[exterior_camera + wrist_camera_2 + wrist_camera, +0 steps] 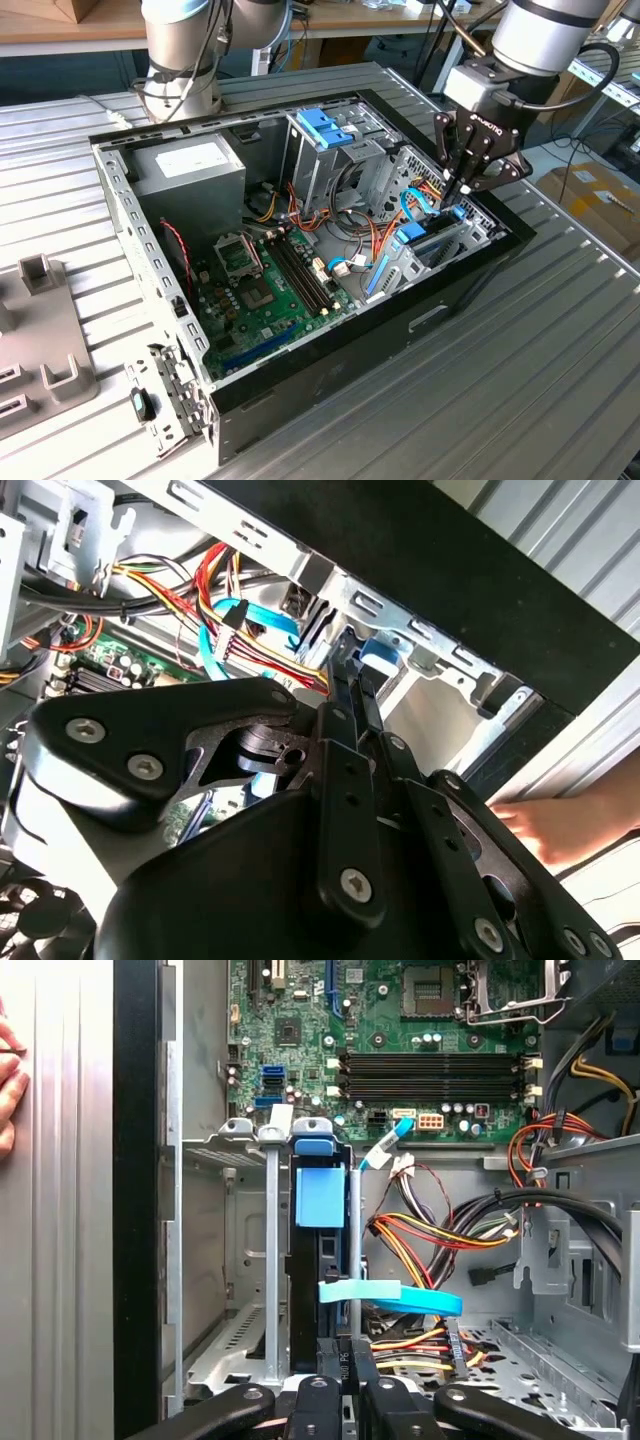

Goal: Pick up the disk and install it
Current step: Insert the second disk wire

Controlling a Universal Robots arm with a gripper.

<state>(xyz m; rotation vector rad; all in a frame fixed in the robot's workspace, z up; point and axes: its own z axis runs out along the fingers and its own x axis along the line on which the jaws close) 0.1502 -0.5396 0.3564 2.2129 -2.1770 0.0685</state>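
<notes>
tool [462, 190]: closed, lowered onto disk edge | disk [320, 1260]: seated upright in drive bay of case [480, 270], blue carrier visible | labels: white sticker seen on grey box [190, 165], text unreadable | hand [8, 1080]: rested on table [560, 330]
</notes>
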